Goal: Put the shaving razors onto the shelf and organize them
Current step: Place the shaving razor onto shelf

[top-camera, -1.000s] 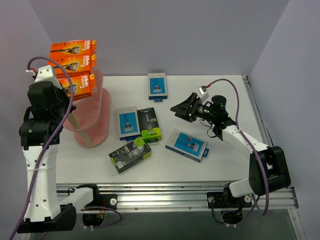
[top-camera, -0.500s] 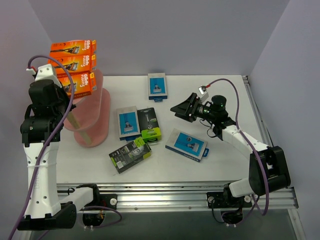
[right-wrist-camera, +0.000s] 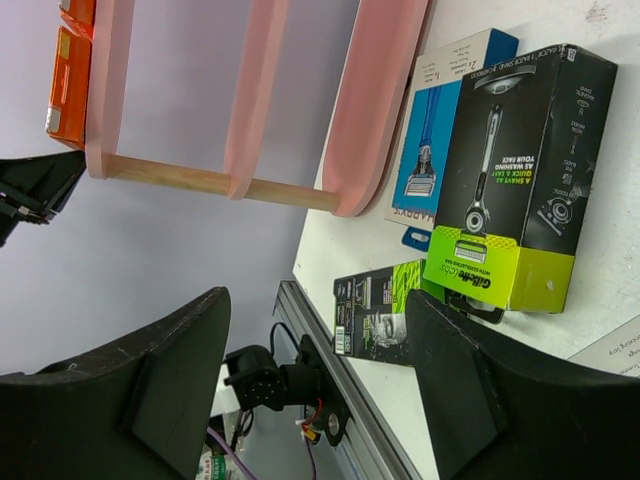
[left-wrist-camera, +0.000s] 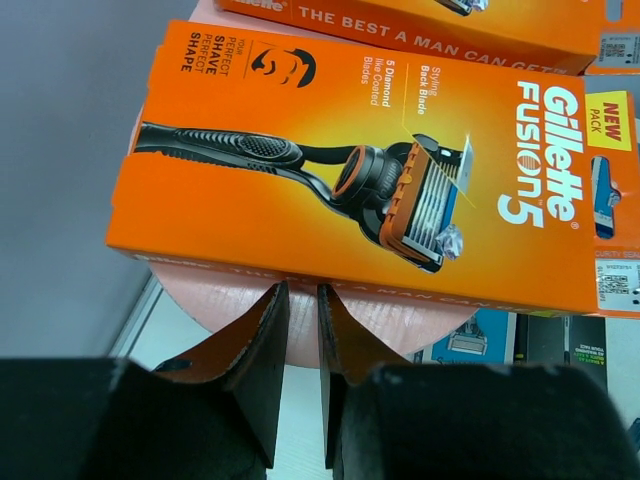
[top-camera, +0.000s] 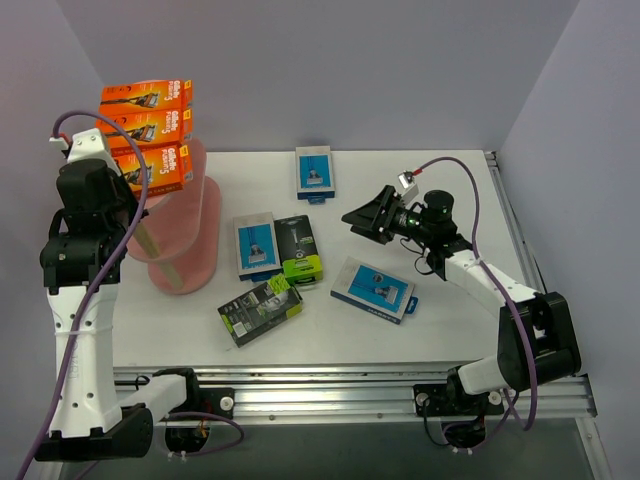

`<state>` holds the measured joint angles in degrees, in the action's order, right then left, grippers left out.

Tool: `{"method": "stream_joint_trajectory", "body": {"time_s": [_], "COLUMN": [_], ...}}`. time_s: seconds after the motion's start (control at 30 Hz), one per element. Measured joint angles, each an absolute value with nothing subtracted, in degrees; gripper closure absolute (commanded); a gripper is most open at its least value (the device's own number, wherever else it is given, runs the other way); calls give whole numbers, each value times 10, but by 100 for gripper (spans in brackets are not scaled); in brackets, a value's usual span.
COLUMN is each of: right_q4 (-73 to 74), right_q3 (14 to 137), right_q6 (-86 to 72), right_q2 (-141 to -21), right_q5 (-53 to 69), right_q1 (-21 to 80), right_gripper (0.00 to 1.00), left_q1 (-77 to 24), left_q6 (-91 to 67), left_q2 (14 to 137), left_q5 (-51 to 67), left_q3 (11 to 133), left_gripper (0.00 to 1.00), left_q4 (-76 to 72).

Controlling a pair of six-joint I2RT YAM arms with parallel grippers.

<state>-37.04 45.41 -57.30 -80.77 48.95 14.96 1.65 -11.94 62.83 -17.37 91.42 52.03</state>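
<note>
Hardly anything has shifted: the left arm has drawn a shade toward the left, away from the shelf, and every pack lies where it did.

Three orange razor packs sit in a row on the top board, faces up and sorted by colour, which looks like the start of the ordering the task asks for. The nearest orange pack overhangs the pink rim. The left gripper hovers just in front of it, jaws almost pressed together with only a thin slit and nothing in it, so the pack rests on its own.

The right gripper hangs above the table with jaws spread wide and empty, facing the middle cluster, probably lined up for the next pick. Three blue-and-grey packs and two black-and-lime packs remain on the table.

From above, the top board and the left arm hide most of the lower boards. What they carry is unclear, though the right wrist view shows their edges bare. That view cuts off one blue pack behind a black one, and the left wrist view crops the farther orange packs.
</note>
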Motion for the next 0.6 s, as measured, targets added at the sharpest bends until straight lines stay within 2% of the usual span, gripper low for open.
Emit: {"method": "stream_joint_trajectory", "body": {"time_s": [0.6], "right_q4": [-370], "right_q3": [454], "right_q6": [-573], "right_q2": [-809], "right_q5": [489], "right_q1": [150], "right_gripper": [34], "left_q1": [17], "left_q6": [-109], "left_q2": [621], "left_q5": [-224], "left_q3": [914], "left_gripper": [73], "left_q4": [520]}}
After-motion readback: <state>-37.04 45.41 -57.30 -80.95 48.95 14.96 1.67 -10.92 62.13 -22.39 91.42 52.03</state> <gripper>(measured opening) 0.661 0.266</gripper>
